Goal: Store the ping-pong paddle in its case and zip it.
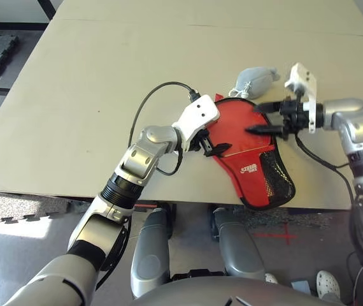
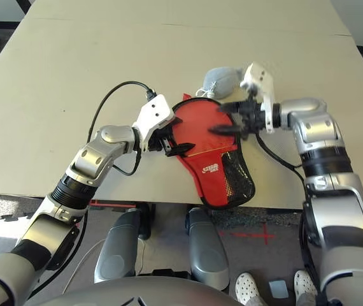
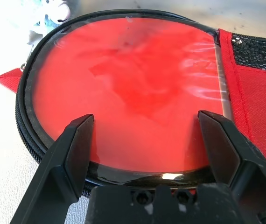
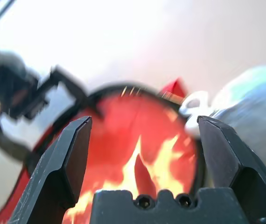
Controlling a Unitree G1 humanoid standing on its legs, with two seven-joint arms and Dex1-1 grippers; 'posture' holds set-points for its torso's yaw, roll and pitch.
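Red fabric case (image 1: 251,159) lies flat at the near edge of the counter (image 1: 73,95), round end at 12 o'clock, narrow end with black mesh pocket (image 1: 276,182) and white logo (image 1: 249,169) at 5 o'clock, slightly overhanging the edge. In the left wrist view the paddle (image 3: 123,93) is seated inside: its glossy red face fills the round end, ringed by the black zip edging (image 3: 25,126). The handle is covered by the fabric and cannot be seen. A grey pouch (image 1: 255,78) sits just beyond the case at 12 o'clock.

Tool states:
1. Left tool (image 1: 208,145): jaws fully spread, nothing held, at the case's 9 o'clock edge, pointing across the paddle face.
2. Right tool (image 1: 267,118): jaws fully spread, nothing held, above the case's 2 o'clock edge, pointing toward the left tool.

Step in hand, as judged: insertion appears complete; the case's clear window already covers the red face, so zipping remains.

Next move calls for: locating the zip pull (not identifiable here), pinning the case with 1 tool and drawing the pull around the edging with the other. Risk: the case sliding off the counter edge under pull.
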